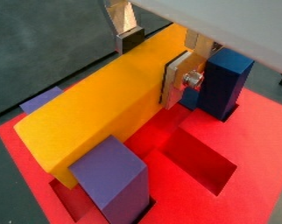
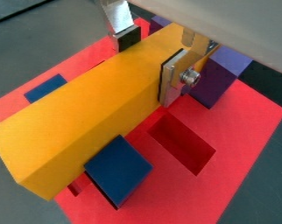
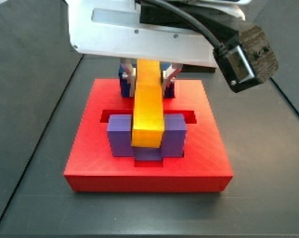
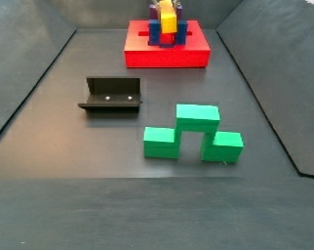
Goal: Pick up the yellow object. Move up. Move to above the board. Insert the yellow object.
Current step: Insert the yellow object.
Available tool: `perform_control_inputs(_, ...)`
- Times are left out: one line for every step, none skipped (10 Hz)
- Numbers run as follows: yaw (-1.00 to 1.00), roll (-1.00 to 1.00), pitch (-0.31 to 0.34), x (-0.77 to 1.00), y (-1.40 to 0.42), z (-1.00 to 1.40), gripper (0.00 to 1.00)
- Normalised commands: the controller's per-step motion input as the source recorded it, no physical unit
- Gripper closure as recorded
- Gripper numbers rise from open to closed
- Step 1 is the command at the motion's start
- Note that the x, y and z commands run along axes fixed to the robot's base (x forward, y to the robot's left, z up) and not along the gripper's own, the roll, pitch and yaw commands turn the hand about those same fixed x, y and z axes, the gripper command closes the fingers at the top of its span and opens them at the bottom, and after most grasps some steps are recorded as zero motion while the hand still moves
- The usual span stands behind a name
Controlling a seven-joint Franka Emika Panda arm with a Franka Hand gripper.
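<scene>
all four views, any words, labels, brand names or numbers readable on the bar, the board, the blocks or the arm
None: no text can be read in any view.
The yellow bar, held between the gripper fingers over the red board, is plain.
The green block and the fixture are unmarked.
The white housing above the gripper shows no legible label.

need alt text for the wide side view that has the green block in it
At the far end of a dark floor, the gripper holds the yellow object over the board, between blue and purple posts. Nearer sit the fixture and a green stepped block.
</scene>
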Motion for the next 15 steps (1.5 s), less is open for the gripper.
perform_control_inputs(0.0, -0.03, -0.15, 0.16, -0.08, -0.17, 1.0)
perform_control_inputs(0.0, -0.01, -0.141, 0.17, -0.08, -0.22, 1.0)
perform_control_inputs(0.0, -0.04, -0.147, 0.15, 0.0, -0.2, 1.0)
perform_control_inputs(0.0, -0.06, -0.169, 0.05, 0.0, -0.19, 1.0)
perform_control_inputs(0.0, -0.07, -0.164, 0.05, 0.0, -0.2, 1.0)
perform_control_inputs(0.0, -0.04, -0.176, 0.01, 0.0, -0.24, 1.0)
perform_control_inputs(0.0, 0.0, -0.189, 0.0, 0.0, -0.28, 1.0)
perform_control_inputs(0.0, 0.0, -0.174, 0.0, 0.0, -0.28, 1.0)
perform_control_inputs(-0.02, 0.0, -0.153, -0.09, -0.17, -0.21, 1.0)
perform_control_inputs(-0.07, 0.0, -0.166, -0.15, -0.24, -0.13, 1.0)
perform_control_inputs(-0.08, 0.01, -0.124, -0.07, -0.29, -0.09, 1.0)
perform_control_inputs(-0.1, 0.0, -0.099, 0.0, -0.1, -0.13, 1.0)
perform_control_inputs(-0.09, 0.0, 0.0, 0.0, 0.21, -0.31, 1.0)
perform_control_inputs(-0.14, 0.0, 0.016, 0.0, 0.27, -0.26, 1.0)
perform_control_inputs(-0.1, 0.0, 0.041, -0.11, 0.27, -0.1, 1.0)
